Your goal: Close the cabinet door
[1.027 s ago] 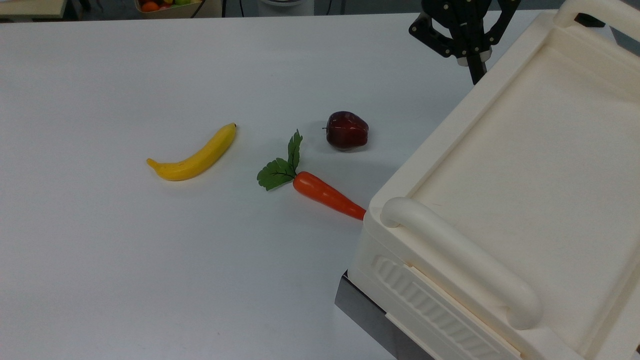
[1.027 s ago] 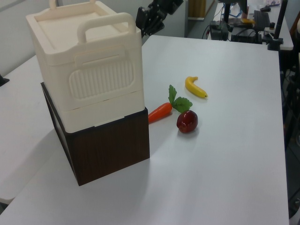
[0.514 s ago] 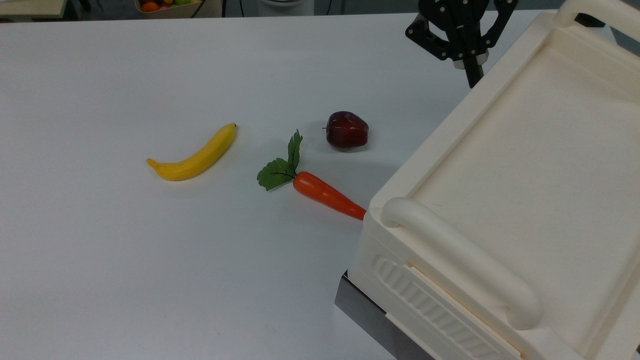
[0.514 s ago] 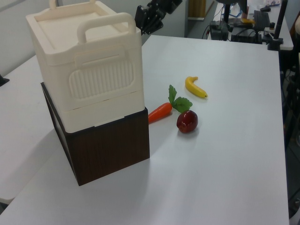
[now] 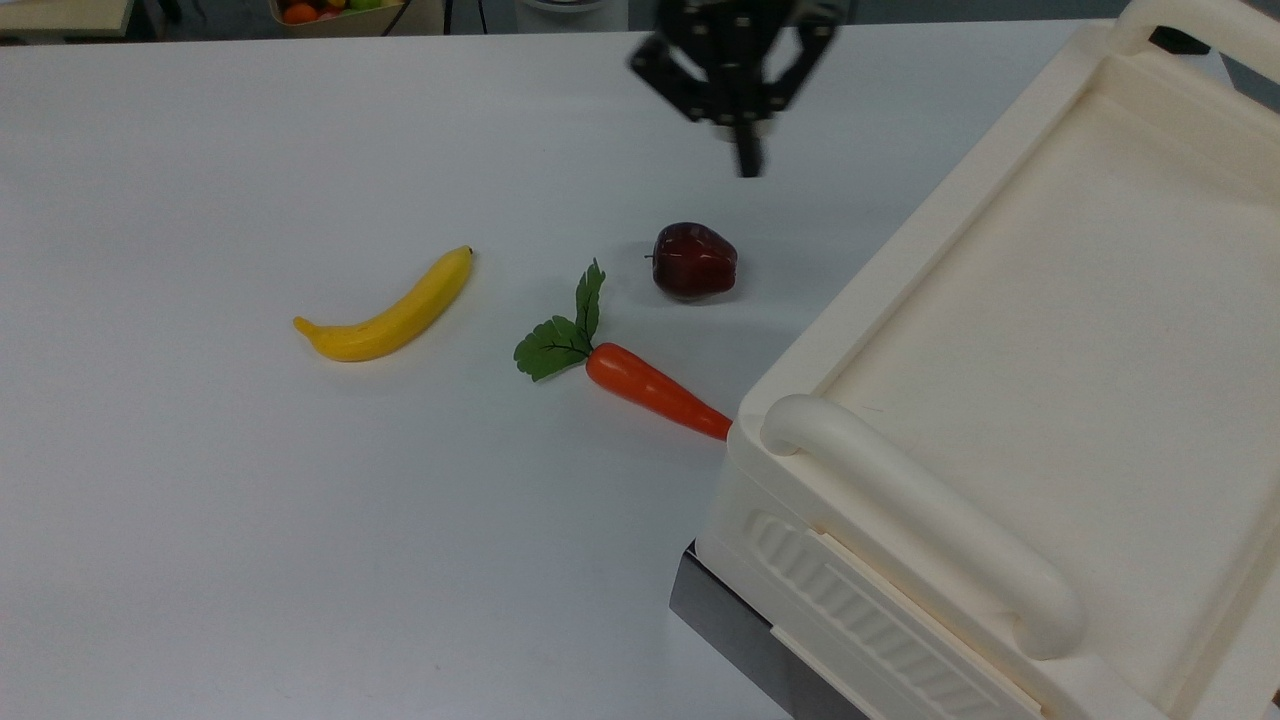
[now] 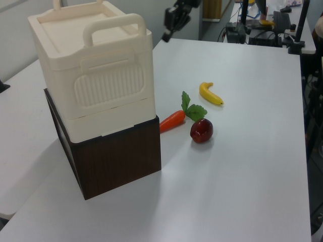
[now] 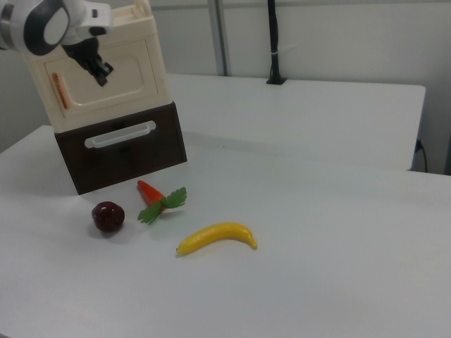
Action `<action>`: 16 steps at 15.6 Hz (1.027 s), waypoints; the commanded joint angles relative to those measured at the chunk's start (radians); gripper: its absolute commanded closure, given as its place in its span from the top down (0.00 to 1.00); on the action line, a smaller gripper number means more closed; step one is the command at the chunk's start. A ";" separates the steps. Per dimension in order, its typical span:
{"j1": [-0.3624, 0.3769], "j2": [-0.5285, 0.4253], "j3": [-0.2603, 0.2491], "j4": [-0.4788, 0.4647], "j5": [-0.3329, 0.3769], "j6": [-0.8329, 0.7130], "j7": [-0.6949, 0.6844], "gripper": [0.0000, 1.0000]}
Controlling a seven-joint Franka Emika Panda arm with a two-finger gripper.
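cabinet door (image 7: 106,81): flush in the cabinet (image 7: 99,67) face in the right view, copper strip at the right view's left edge; looks shut
end effector (image 5: 745,165): fingers together, holding nothing, above the table (image 5: 250,520), apart from the cabinet
step: judged complete
next: retreat only, no further push

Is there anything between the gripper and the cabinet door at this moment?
Nothing visible. In the right view the gripper hangs in open air in front of the cabinet door, which looks flush with the cabinet. The apple, carrot and banana lie on the table below, out of that path.
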 commanded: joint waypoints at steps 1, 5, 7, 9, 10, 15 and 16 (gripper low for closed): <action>-0.005 -0.081 -0.087 -0.078 -0.047 -0.173 -0.165 0.00; -0.030 -0.100 -0.097 -0.124 -0.205 -0.292 -0.226 0.00; -0.040 -0.109 -0.099 -0.132 -0.245 -0.376 -0.278 0.00; -0.065 -0.129 -0.097 -0.136 -0.253 -0.442 -0.323 0.00; -0.068 -0.133 -0.097 -0.147 -0.262 -0.470 -0.326 0.00; -0.085 -0.150 -0.097 -0.170 -0.302 -0.501 -0.312 0.33; -0.088 -0.155 -0.097 -0.168 -0.302 -0.516 -0.312 0.44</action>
